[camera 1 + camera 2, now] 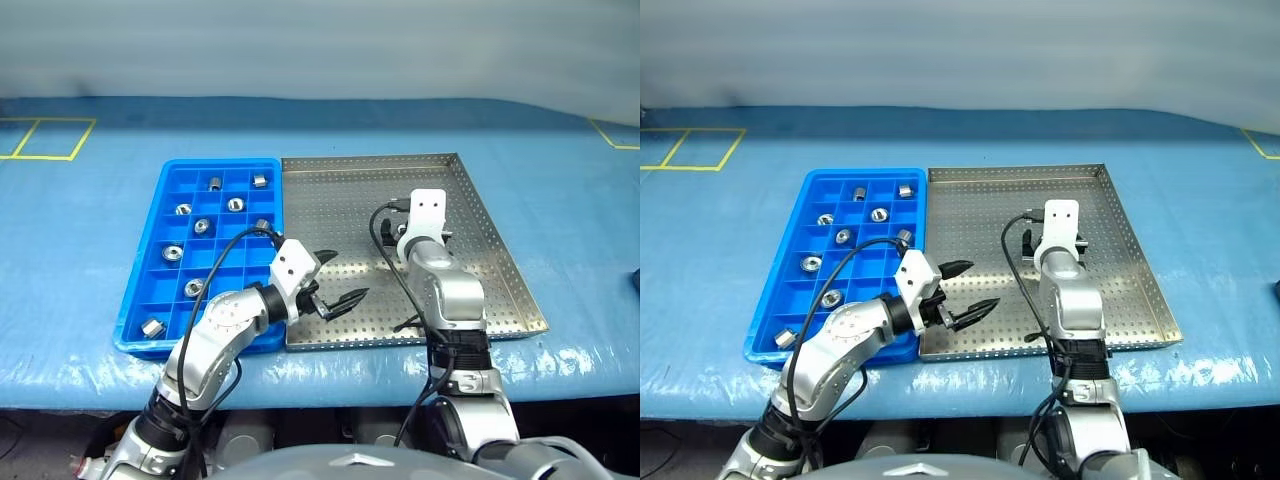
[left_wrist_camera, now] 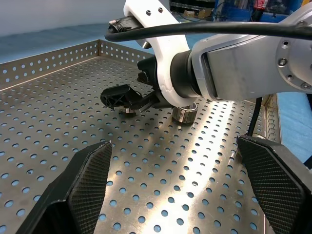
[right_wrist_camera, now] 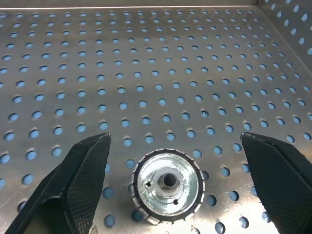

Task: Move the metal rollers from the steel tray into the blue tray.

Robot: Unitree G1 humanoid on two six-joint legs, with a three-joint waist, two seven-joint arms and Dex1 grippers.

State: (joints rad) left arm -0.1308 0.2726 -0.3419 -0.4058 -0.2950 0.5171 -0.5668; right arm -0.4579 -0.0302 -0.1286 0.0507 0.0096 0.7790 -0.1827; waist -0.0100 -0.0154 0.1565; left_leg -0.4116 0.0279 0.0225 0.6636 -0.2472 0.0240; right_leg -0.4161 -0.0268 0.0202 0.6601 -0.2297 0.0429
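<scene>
**Right pincer lined up on a roller in the steel tray**

While the blue tray already holds several metal rollers in its small compartments, more than one roller is left on the perforated floor of the steel tray, and the step in hand, as I judge it, is the reach for one of them.

The right pincer hangs low over the steel tray with its two black fingers spread wide and empty. The roller stands on its end, hole upward, between them and a little nearer to the left finger, but I see a gap on both sides, so nothing is gripped yet. From the left wrist view, the same roller sits just under the right hand.

The left pincer waits near the front edge of the steel tray, close to the blue tray's border. It is wide open too, carries nothing, and points across toward the right arm.

For the next move I think the right pincer must sink a bit more, so the pads come to the roller's side wall, and then close slowly. The roller is short and round, so a grip that is off-centre could push it away over the holes or tip it. After that it must be lifted clear of the low rim and carried across to a free compartment of the blue tray, past the left pincer, which stands in between.

Both trays lie side by side on the blue counter.
</scene>
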